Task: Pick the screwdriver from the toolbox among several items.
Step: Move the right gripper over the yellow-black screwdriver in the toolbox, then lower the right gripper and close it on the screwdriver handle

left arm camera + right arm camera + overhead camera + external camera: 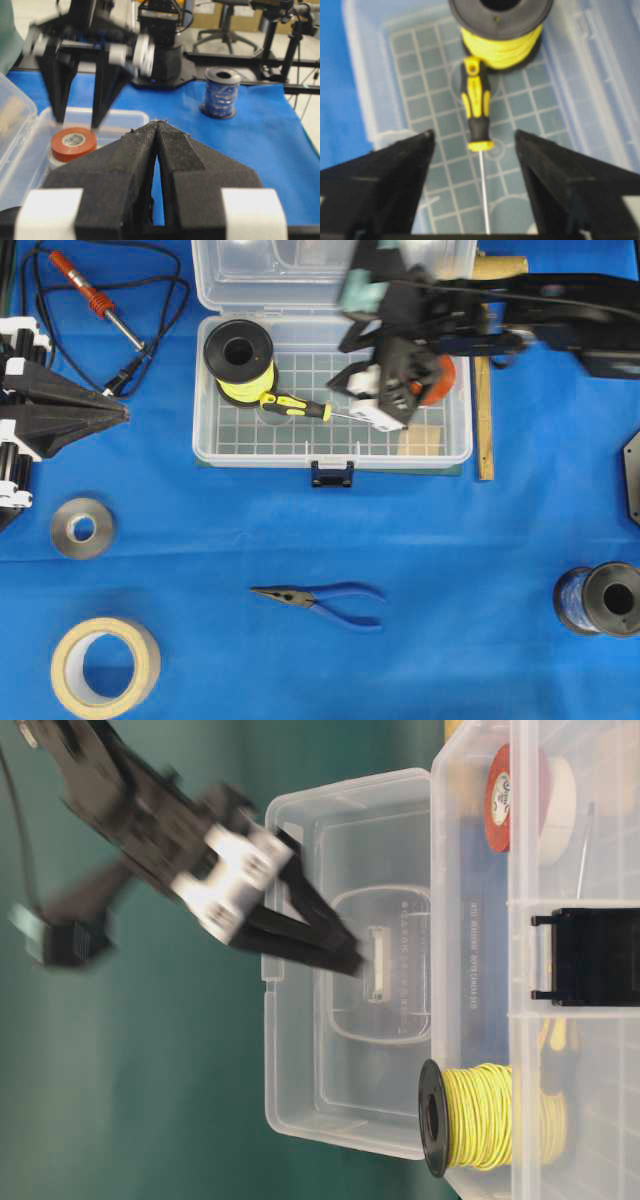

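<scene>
— Progress so far? Is anything lifted yet?

— Nothing, as far as I can judge. The screwdriver (296,406) lies flat on the grid floor of the toolbox (205,430), untouched, with the butt of its yellow-and-black handle against the spool of yellow wire (238,358) and its thin shaft running toward three o'clock in the overhead view. The lid is already open, so access is done; the descent, the grasp and the lift all remain.

— And the pincers?

— The right gripper (474,145) hangs above the box with its jaws spread wide. In its wrist view the handle's collar and the start of the shaft sit between the two fingers, roughly centred, with clear space either side. It looks lined up but not yet down on the tool. The left gripper (158,131) rests outside the box at nine o'clock, jaws pressed together on nothing.

— What else shares the box?

— An orange-red roll of tape (73,143) toward three o'clock of the screwdriver, mostly hidden under the right arm from overhead.

— Any writing?

— The tape's white centre shows small dark print in the table-level view, and the lid has raised lettering, but both are too small or blurred to read. No brand is legible on the screwdriver.
</scene>
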You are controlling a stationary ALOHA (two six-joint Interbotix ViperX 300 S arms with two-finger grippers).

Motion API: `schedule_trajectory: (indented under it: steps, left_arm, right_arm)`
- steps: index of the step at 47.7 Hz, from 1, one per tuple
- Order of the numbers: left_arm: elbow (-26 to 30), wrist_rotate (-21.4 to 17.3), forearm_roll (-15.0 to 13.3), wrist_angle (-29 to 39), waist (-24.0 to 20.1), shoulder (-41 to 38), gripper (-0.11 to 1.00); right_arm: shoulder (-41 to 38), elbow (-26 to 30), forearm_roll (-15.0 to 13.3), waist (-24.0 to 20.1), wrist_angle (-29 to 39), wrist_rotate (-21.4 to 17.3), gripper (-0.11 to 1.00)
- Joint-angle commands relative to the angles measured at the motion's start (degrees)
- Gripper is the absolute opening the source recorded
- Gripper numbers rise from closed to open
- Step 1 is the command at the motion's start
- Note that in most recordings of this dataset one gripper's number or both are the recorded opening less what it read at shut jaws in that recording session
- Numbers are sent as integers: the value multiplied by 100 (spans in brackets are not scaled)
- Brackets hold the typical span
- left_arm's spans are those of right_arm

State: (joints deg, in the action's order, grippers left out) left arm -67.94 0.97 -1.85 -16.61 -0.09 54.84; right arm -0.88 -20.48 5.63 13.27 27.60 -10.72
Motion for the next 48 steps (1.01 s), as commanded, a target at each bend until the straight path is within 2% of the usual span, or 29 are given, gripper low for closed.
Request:
schedule_trajectory:
  steps: [1, 9, 16, 35, 38, 43, 48]
  left_arm:
    - [44, 9, -18, -53, 0, -44, 0]
    - [26, 9, -9, -62, 0, -44, 0]
    - [9, 9, -9, -62, 0, -44, 0]
    - [-62, 9, -9, -62, 0, -35, 0]
    - [-62, 9, -9, -53, 0, -35, 0]
    - [-62, 9, -9, -44, 0, -26, 0]
    - [-62, 9, -18, -35, 0, -9, 0]
  right_arm:
    - [-378, 396, -18, 35, 88, -132, 84]
    - [-1081, 633, -35, 35, 88, -360, 81]
    - [-1600, 765, -44, 35, 70, -378, 81]
    - [-2180, 1099, -53, -35, -9, -325, 80]
    - [-2171, 1107, -62, -35, 18, -308, 74]
    - [-2145, 1107, -70, -35, 97, -281, 48]
    - [-2004, 1099, -88, -35, 229, -272, 46]
